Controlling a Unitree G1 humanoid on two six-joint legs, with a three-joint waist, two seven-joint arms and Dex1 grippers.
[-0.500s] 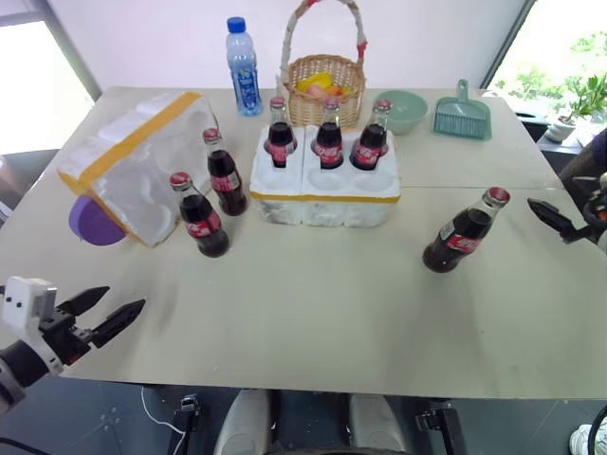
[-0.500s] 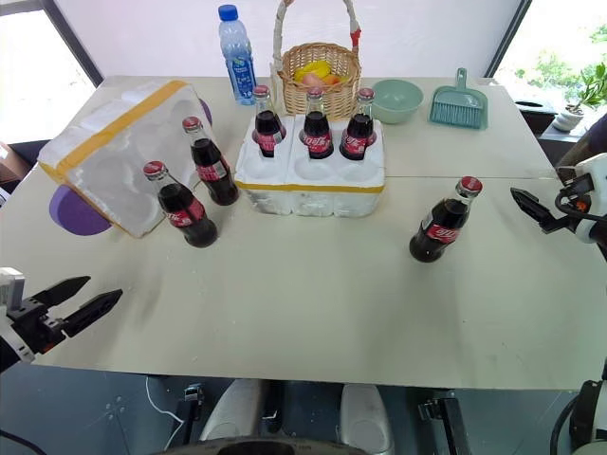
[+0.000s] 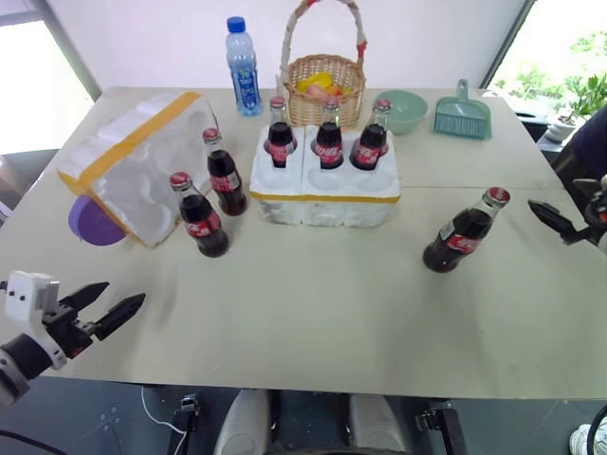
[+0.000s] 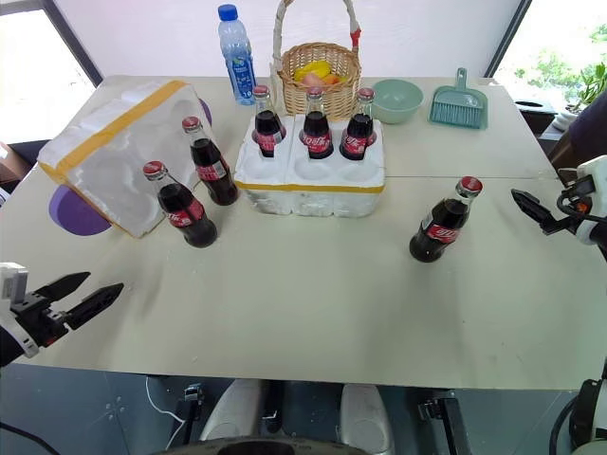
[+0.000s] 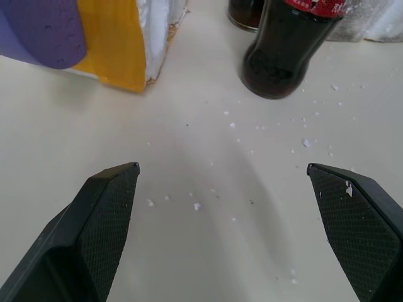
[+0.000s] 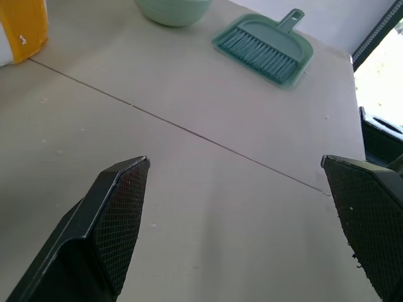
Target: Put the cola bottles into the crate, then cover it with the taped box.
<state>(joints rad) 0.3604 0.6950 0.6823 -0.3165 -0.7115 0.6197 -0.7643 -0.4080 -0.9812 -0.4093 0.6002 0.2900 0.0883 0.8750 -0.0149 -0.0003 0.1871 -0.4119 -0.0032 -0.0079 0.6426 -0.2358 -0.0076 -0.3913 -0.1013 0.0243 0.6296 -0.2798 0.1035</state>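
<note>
Crate (image 3: 324, 192) holds three cola bottles (image 3: 328, 145) in its back holes.

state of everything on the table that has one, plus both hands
cola bottles: three upright in the crate's back row, capped
two cola bottles: upright on the table left of the crate
one cola bottle: upright on the table right of the crate
crate: front three holes unfilled
taped box: tipped, not on the crate
water bottle: upright, capped
left hand: open, holding nothing
right hand: open, holding nothing
</note>
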